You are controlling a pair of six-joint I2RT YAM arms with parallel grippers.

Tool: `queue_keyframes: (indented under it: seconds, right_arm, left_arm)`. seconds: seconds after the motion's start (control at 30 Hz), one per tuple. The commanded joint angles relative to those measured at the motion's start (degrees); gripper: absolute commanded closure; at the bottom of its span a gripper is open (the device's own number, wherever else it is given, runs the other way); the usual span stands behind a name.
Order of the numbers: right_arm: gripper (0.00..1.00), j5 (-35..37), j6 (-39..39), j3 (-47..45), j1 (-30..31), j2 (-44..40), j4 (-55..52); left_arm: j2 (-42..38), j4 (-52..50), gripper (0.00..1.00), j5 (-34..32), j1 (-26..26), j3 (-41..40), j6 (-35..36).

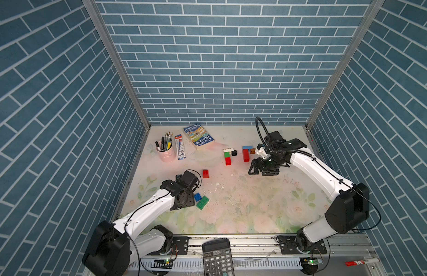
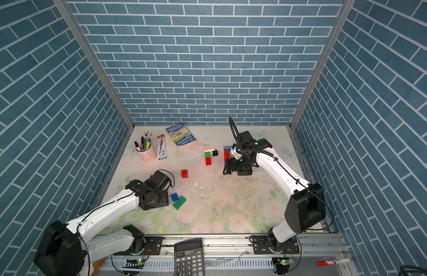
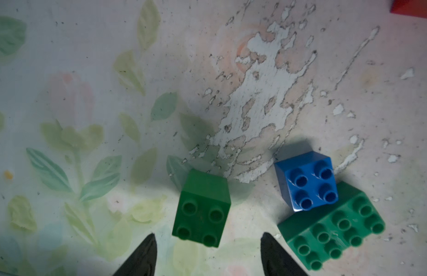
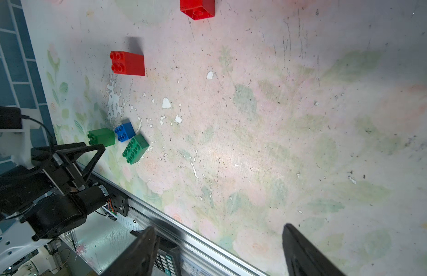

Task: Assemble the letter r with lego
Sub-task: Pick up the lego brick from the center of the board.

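Worn floral mat [image 3: 64,71], coating flaking. Glossy green square brick [image 3: 201,210], four round studs, sits at the mat's 8 o'clock between the left gripper's [image 3: 207,236] spread black tips, untouched; blue cube [image 3: 306,181] and oblong green brick [image 3: 332,229] just beside. The right gripper [image 4: 219,227] gapes empty, 2 o'clock.

We cannot find the small green brick [image 3: 201,210] in either top view; the left arm [image 1: 181,193] covers it. The left wrist view's edge cuts off a red brick [image 3: 413,7] and all but the tips of the left fingers [image 3: 145,255]. The calculator [image 1: 217,258] runs off the frame in both top views. The right fingers [image 4: 141,255] are cut off likewise.
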Motion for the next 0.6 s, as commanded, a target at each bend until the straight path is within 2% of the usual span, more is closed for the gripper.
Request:
queue_keyframes:
  seconds: [0.0, 0.43, 0.5, 0.57]
  right_arm:
    - [0.17, 0.7, 1.1, -0.4, 0.1, -2.9, -0.3]
    - [0.16, 1.8, 1.3, 0.3, 0.0, -1.9, -1.0]
    - [0.16, 2.2, 1.2, 0.4, 0.0, -1.6, -1.1]
    - [0.17, 2.2, 1.1, 0.9, 0.1, -1.2, -1.3]
  left_arm:
    - [1.1, 3.5, 0.32, 0.2, -0.3, -1.3, 0.3]
    - [6.0, 5.5, 0.5, -0.8, -0.3, -1.2, 1.5]
    - [6.8, 5.5, 0.58, -0.9, -0.3, -1.0, 1.6]
    - [7.6, 5.5, 0.62, -1.1, -0.3, -0.8, 1.5]
